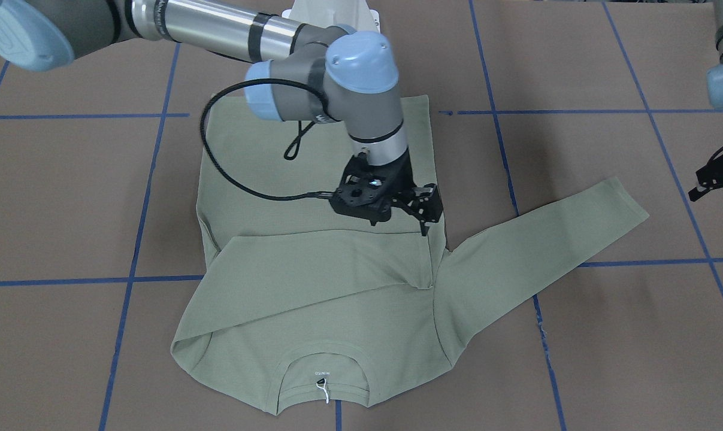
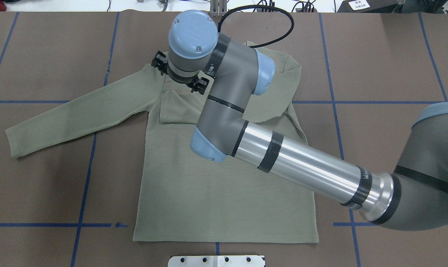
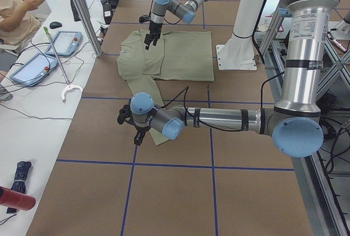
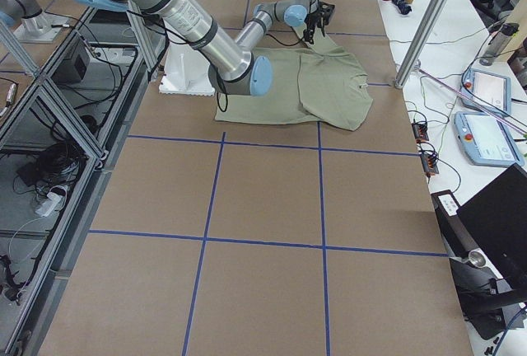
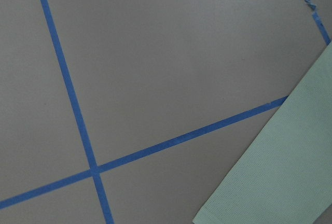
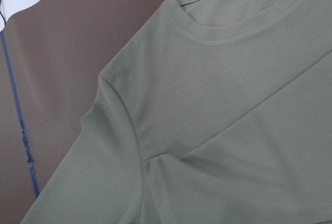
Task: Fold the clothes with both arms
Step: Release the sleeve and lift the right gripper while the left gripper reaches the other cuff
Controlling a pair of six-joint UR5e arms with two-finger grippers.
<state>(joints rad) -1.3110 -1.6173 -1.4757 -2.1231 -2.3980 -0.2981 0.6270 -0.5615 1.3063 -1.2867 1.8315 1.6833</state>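
The shirt [image 2: 224, 193] lies flat in the middle of the bench [image 2: 376, 55], its hem [image 2: 225, 237] near the robot and its collar [image 1: 322, 383] on the far side. The right sleeve [image 1: 313, 269] is folded across the chest; the left sleeve [image 1: 547, 239] stretches out leftward over the bench. The right pincer [image 1: 424, 218] is above the folded sleeve's end, beside the left shoulder. The left pincer [image 1: 714, 182] hangs further left, beyond the outstretched cuff.
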